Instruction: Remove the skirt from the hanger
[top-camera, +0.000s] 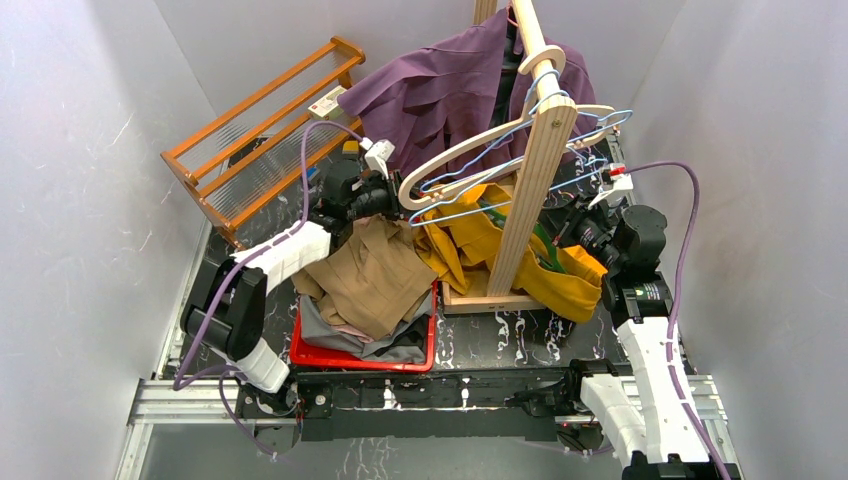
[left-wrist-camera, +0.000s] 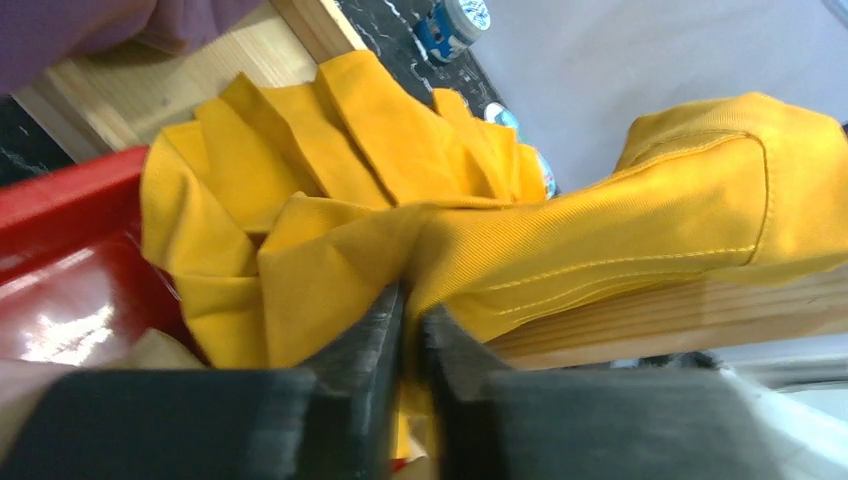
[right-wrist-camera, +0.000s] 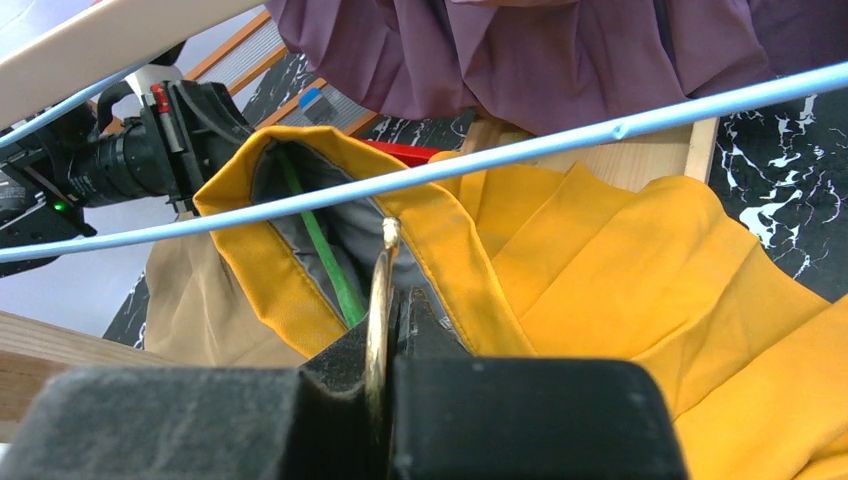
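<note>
The pleated mustard-yellow twill skirt (top-camera: 470, 245) slumps over the base of the pale wooden stand (top-camera: 530, 190), at 3 o'clock from the red plastic crate (top-camera: 310, 352). The left claw (left-wrist-camera: 412, 305) pinches a skirt fold; the right claw (right-wrist-camera: 392, 320) clamps a thin brass-coloured hook (right-wrist-camera: 385, 240).

Up at the back, a purple draped garment (top-camera: 440, 90) hangs behind the pale wooden upright post (top-camera: 530, 190), which stands on a flat wooden base (top-camera: 490, 302). Far left, an orange-brown slatted wooden rack (top-camera: 260, 130) leans by the white wall (top-camera: 80, 150). Down front, a red plastic bin (top-camera: 310, 352) sits on the black white-veined tabletop (top-camera: 500, 340), piled with folded tan cloth (top-camera: 370, 280) over grey cloth (top-camera: 395, 345).
</note>
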